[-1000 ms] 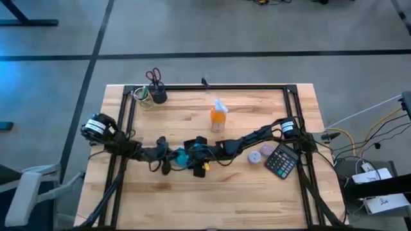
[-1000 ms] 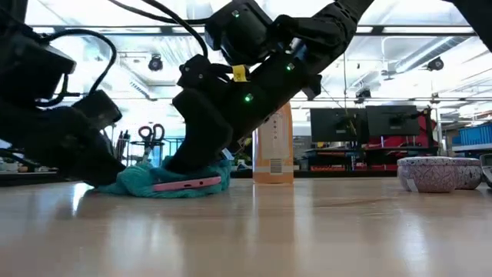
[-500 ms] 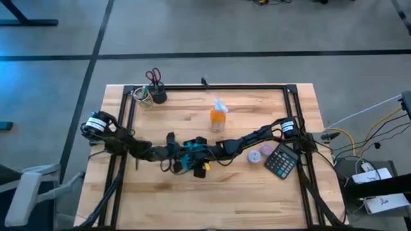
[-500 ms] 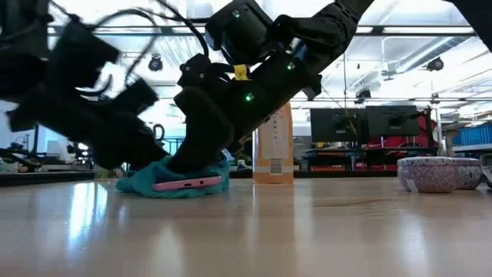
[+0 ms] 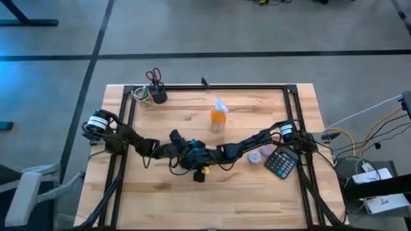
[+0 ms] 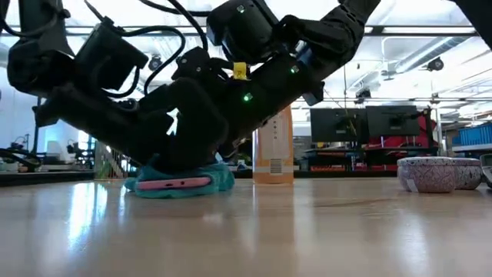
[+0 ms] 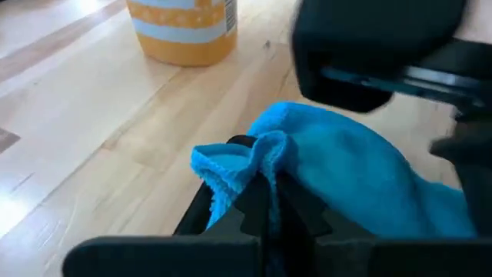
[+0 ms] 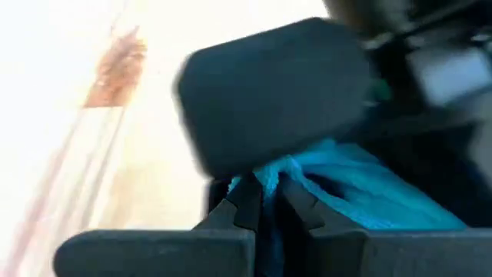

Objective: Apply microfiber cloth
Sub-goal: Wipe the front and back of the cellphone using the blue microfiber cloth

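The turquoise microfiber cloth (image 6: 219, 176) lies bunched over a flat pink-edged phone (image 6: 173, 184) that rests on the wooden table left of centre. Both grippers meet over it. My left gripper (image 7: 261, 185) comes in from the table's left and is shut on the cloth. My right gripper (image 8: 265, 192) reaches in from the right and is also shut on the cloth. In the high view the two arms (image 5: 183, 151) (image 5: 204, 154) hide nearly all of the cloth (image 5: 194, 154). My left gripper pinches a raised fold of the cloth's edge (image 7: 244, 158) between its two fingers, slanting down from the table's left. The rest of the cloth lies slack on the phone. My right gripper pinches a bunched fold of the cloth (image 8: 278, 171) between its two fingers, slanting down from the table's right, close to the left gripper. The cloth below it rests on the phone.
An orange spray bottle (image 5: 218, 117) stands just beyond the cloth. To the right lie two small bowls (image 5: 260, 154) and a calculator (image 5: 281, 160). A cup with scissors (image 5: 156, 90) and a jar (image 5: 142, 97) stand at the far left corner.
My left gripper has gone toward the table's right, up to my right gripper, keeping hold of the cloth. The cloth's left part, which was spread on the table, is drawn in and bunched over the phone. My right gripper has kept still.
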### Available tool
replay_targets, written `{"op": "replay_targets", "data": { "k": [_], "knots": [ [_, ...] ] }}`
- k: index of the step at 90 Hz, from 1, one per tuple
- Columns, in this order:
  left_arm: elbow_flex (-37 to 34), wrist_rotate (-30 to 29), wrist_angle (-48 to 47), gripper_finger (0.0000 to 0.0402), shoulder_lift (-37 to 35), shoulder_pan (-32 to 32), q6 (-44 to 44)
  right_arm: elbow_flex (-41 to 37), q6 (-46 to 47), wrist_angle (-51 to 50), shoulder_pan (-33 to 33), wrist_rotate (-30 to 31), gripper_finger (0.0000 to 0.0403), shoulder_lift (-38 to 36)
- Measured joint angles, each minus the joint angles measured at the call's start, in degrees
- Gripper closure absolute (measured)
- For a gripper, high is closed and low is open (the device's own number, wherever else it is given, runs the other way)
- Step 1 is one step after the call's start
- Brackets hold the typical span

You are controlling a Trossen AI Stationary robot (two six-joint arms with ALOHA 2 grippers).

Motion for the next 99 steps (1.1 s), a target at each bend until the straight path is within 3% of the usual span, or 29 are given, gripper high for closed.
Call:
{"op": "replay_targets", "data": {
  "k": [29, 42, 53, 62, 72, 84, 99],
  "knots": [
    [-0.3, 0.2, 0.5, 0.0401, 0.0, 0.0, 1.0, 0.1, 2.4, -13.7, 3.4, -3.4, 0.0403, -3.4],
    [-0.4, 0.5, 0.5, 0.0401, -0.1, -0.1, 2.2, -0.3, -0.5, -30.6, 4.7, 3.1, 0.0403, -10.4],
    [-0.5, 0.7, 0.5, 0.0401, -0.4, -1.0, 2.8, -2.9, -1.5, -37.4, 2.8, 11.0, 0.0403, -16.0],
    [-0.6, 0.4, 0.8, 0.0401, -0.6, -2.0, 3.3, -6.6, -1.2, -32.4, -0.4, 11.6, 0.0403, -17.7],
    [-0.8, 0.2, 0.7, 0.0401, -1.2, -2.7, 4.2, -11.1, -1.0, -18.8, -4.0, 10.8, 0.0403, -17.0],
    [-1.2, 0.7, 0.3, 0.0401, -2.2, -2.9, 4.4, -14.8, 1.2, -3.2, -7.1, 10.0, 0.0403, -12.8],
    [-2.0, 1.0, -0.1, 0.0402, -3.1, -3.1, 4.5, -14.2, 3.5, 7.6, -8.9, 8.7, 0.0403, -8.0]
  ]
}}
